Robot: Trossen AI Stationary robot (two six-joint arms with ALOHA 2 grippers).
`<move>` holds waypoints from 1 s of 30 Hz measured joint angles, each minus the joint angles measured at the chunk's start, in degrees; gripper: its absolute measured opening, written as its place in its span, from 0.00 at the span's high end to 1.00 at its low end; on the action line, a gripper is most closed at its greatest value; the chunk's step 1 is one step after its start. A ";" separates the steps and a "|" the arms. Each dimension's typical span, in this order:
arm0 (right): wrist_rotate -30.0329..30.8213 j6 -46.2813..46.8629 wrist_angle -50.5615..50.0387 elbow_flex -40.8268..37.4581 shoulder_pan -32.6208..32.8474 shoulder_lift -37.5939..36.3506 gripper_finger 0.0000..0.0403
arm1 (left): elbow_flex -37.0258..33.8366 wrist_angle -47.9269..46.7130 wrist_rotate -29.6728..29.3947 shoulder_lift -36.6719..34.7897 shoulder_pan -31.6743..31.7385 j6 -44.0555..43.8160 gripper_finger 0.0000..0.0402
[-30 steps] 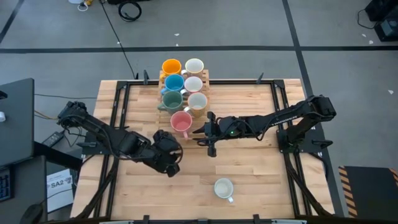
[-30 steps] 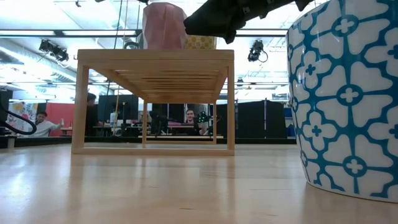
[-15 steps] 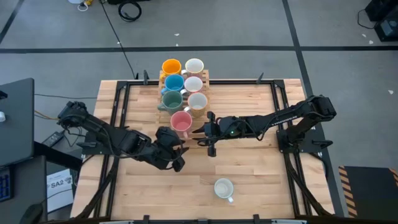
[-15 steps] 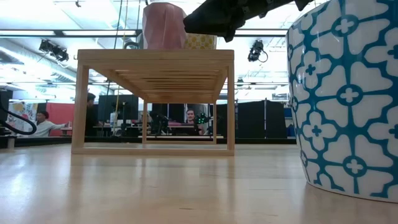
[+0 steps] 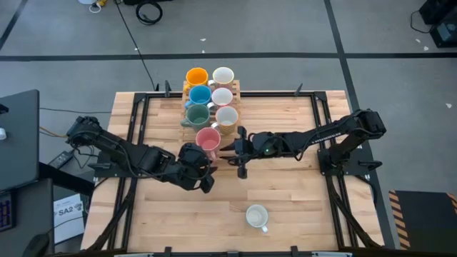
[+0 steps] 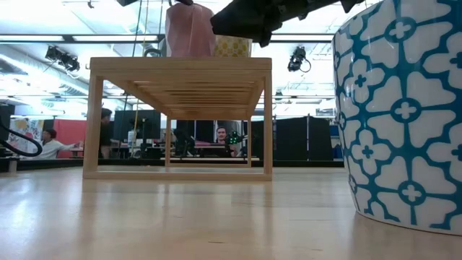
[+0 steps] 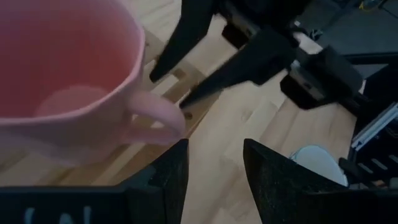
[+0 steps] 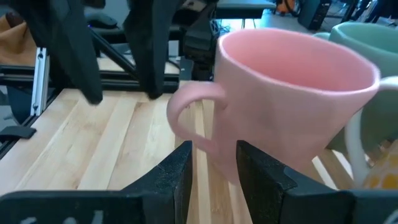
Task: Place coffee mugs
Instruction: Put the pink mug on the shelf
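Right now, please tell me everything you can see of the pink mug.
The pink mug is round, glossy like ceramic, with one loop handle, upright and apparently empty. It stands on the wooden rack, nearest the table's front in the left row, before the dark green mug. Both grippers, left and right, are close; none visibly touches it.

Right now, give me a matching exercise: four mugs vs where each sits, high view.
Things:
1. orange mug
2. pink mug
3. blue mug
4. cream mug

Places:
A. alone on the bare table, near its front edge
B. far end of the rack's left column
C. near end of the rack, between the left gripper and the right gripper
D. left column, between the orange and dark green mug

Pairs: 1-B, 2-C, 3-D, 4-A
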 joint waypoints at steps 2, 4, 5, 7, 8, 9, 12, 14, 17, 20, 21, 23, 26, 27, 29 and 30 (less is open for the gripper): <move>0.00 0.00 0.74 0.00 -0.23 0.00 0.68 | 0.00 -0.78 0.04 0.00 -0.09 -0.09 0.60; -0.02 0.00 1.30 0.00 -0.41 0.00 0.68 | 0.00 -0.98 -0.05 0.00 -0.03 -0.09 0.60; 0.00 0.00 1.42 0.00 -0.46 0.00 0.68 | 0.00 -1.00 -0.28 0.00 0.02 -0.07 0.60; -0.02 0.00 1.59 0.00 -0.43 0.00 0.68 | 0.00 -0.98 -1.31 0.00 0.34 -0.05 0.60; -0.02 0.00 1.71 0.00 -0.41 0.02 0.68 | 0.00 -0.98 -1.72 0.00 0.48 -0.05 0.60; -0.02 0.00 1.80 0.00 -0.39 0.02 0.68 | 0.00 -0.99 -1.79 0.00 0.71 -0.06 0.60; -0.02 0.00 1.77 0.00 -0.41 0.02 0.68 | 0.00 -1.00 -1.82 0.00 1.22 -0.07 0.60; -0.03 0.00 1.87 0.00 -0.41 0.02 0.68 | 0.00 -0.95 -1.87 0.17 1.54 -0.07 0.60; -0.04 0.00 2.35 0.00 -0.41 0.02 0.68 | -0.02 -1.01 -1.70 0.70 1.95 -0.07 0.60; -0.03 0.00 2.81 0.00 -0.41 0.02 0.68 | -0.02 -0.81 -1.45 0.83 2.27 -0.07 0.60; -0.04 0.02 3.20 0.00 -0.41 0.06 0.68 | -0.02 -0.83 -1.34 0.91 2.27 -0.05 0.60; -0.05 0.00 3.77 0.00 -0.39 0.07 0.68 | -0.02 -0.58 -1.31 0.96 2.27 -0.07 0.60; -0.07 0.00 3.89 0.00 -0.39 0.07 0.68 | -0.02 -0.53 -1.30 0.96 2.27 -0.07 0.60; -0.07 0.00 4.06 0.00 -0.39 0.07 0.68 | -0.02 -0.50 -1.30 0.96 2.27 -0.07 0.60; -0.09 0.00 4.49 0.00 -0.35 0.25 0.68 | -0.02 -0.44 -1.32 0.96 2.29 -0.07 0.60; -0.09 0.00 5.30 0.02 -0.33 0.65 0.68 | -0.02 -0.49 -1.36 0.96 2.44 -0.07 0.60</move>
